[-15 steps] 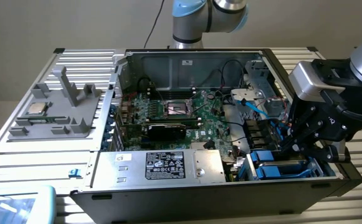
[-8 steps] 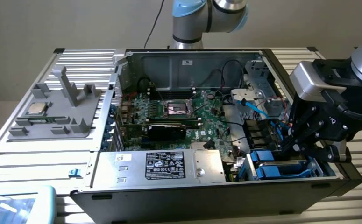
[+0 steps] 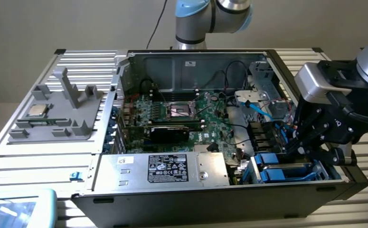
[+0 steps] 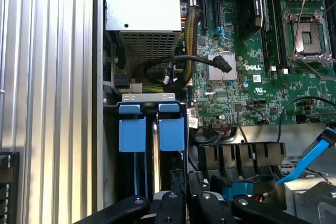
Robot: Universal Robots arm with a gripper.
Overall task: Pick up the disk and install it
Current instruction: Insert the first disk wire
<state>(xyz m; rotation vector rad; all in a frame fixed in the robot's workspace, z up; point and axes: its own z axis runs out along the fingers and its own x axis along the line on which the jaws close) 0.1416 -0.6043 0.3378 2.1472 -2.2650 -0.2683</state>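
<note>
Lower right of the exterior view: the gripper (image 3: 301, 142) hangs over the drive bay (image 3: 285, 168), fingers nearly closed. Best keep the disk upright between the blue tabs (image 4: 171, 134).

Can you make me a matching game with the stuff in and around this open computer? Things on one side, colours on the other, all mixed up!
Things:
1. drive-bay tabs
2. motherboard
3. parts holder on the table beside the case
4. label on the big metal box

Colours:
A. green
B. black
C. blue
D. grey

Pairs: 1-C, 2-A, 3-D, 4-B
</note>
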